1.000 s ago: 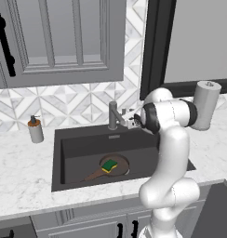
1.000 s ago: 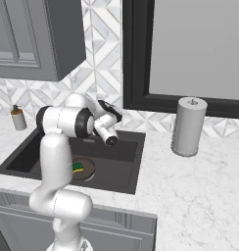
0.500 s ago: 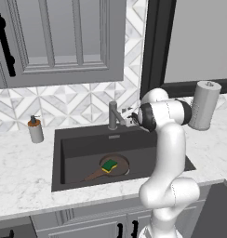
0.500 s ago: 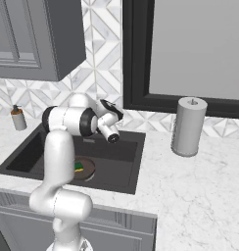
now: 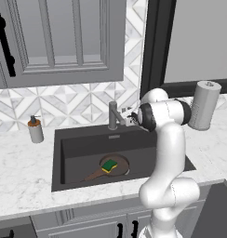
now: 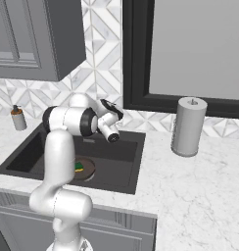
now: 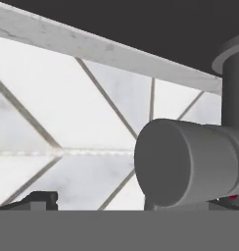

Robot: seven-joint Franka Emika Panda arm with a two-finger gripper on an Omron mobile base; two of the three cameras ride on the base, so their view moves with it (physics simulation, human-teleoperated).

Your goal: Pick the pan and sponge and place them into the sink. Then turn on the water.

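The dark-brown pan (image 5: 119,166) lies in the dark sink (image 5: 83,144), its handle pointing front-left. The green-and-yellow sponge (image 5: 109,165) rests inside the pan, and both show again as the sponge (image 6: 81,165) in the pan (image 6: 88,169). My gripper (image 5: 127,119) is held level just right of the grey faucet (image 5: 114,115), above the back of the sink. Its jaws are open. In the hand view the gripper (image 7: 135,202) faces the tiled wall, and the faucet's grey handle cylinder (image 7: 190,166) sits close in front, toward the right fingertip. No water shows at the faucet.
A small soap dispenser (image 5: 35,130) stands on the marble left of the sink. A paper towel roll (image 5: 203,105) stands at the right under the dark window frame. Grey wall cabinets hang above the left side of the counter.
The hand has edged a little left toward the faucet, and the elbow has swung. Pan and sponge have stayed put in the sink.
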